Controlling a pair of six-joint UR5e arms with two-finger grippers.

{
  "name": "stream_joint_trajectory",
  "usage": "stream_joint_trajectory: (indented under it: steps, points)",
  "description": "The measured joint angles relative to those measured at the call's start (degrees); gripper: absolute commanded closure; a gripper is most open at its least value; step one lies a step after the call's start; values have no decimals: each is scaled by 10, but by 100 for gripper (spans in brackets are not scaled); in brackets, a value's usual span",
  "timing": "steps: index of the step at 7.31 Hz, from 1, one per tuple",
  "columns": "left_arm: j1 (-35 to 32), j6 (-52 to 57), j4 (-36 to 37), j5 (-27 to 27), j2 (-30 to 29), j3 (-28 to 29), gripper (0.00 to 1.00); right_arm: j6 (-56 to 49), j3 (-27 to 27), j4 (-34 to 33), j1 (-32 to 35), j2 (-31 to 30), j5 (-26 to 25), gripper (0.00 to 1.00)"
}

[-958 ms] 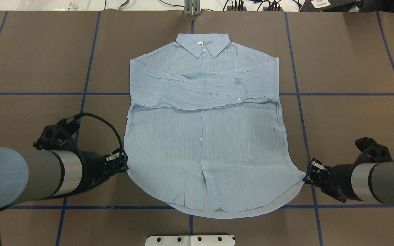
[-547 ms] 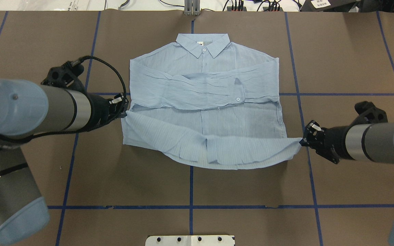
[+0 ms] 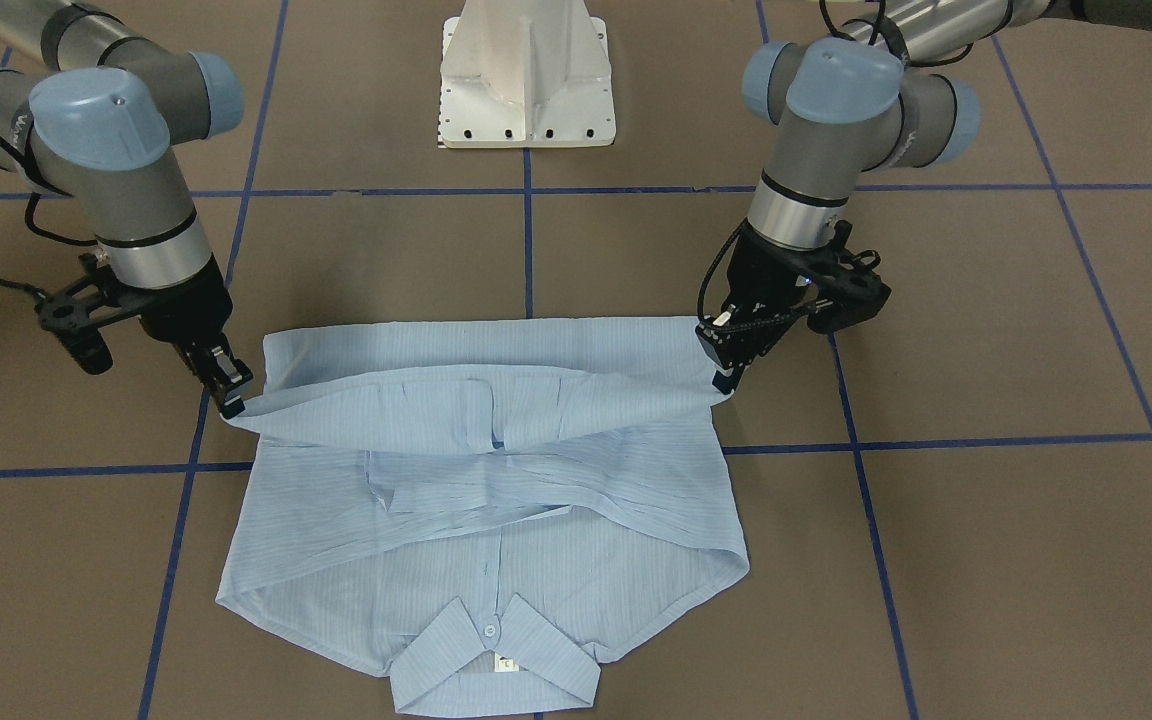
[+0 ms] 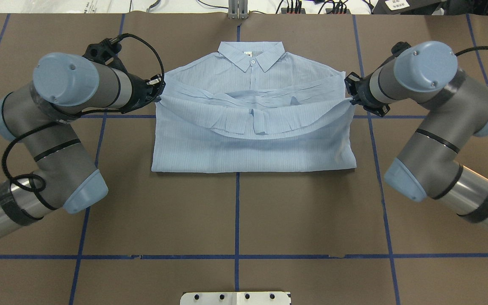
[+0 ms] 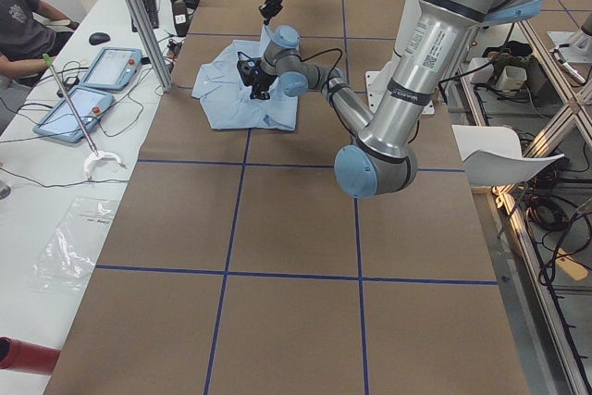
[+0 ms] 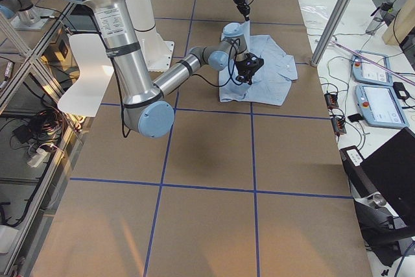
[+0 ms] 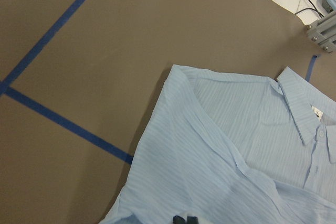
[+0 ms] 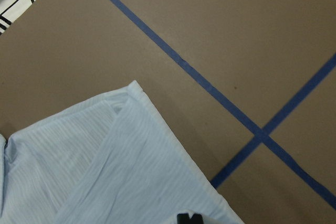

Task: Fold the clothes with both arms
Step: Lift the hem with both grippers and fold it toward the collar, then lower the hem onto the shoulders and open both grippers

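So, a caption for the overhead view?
Left gripper and right gripper hold the shirt by its hem, folded up toward the collar.

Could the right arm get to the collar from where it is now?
Probably yes: the collar lies uncovered, with nothing between it and the right gripper. But that gripper is shut on the hem of the shirt, so it would have to let go first.

No text, brand or number can be read in these views. You will find a white neck tag (image 4: 247, 53) inside the collar of the shirt (image 4: 252, 144), a white label (image 4: 396, 4) on a black device (image 4: 422, 5) beyond the counter (image 4: 311, 212), and a sticker (image 5: 431, 55) on the right arm. Each bears dark marks too small to make out.
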Motion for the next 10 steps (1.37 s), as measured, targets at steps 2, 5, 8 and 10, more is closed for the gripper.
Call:
stream_joint_trajectory:
  steps: [2,5,8,10]
  points:
    - [-15,9,-52,0,-27,70,100,-28,-88,0,22,58,-1,100]
    - [-21,10,-136,2,-64,187,100,-55,-201,9,36,117,-14,100]
    - [-26,20,-168,5,-100,262,100,-57,-267,42,36,140,-19,100]
    - [-27,34,-174,6,-117,296,100,-57,-280,45,35,146,-19,100]
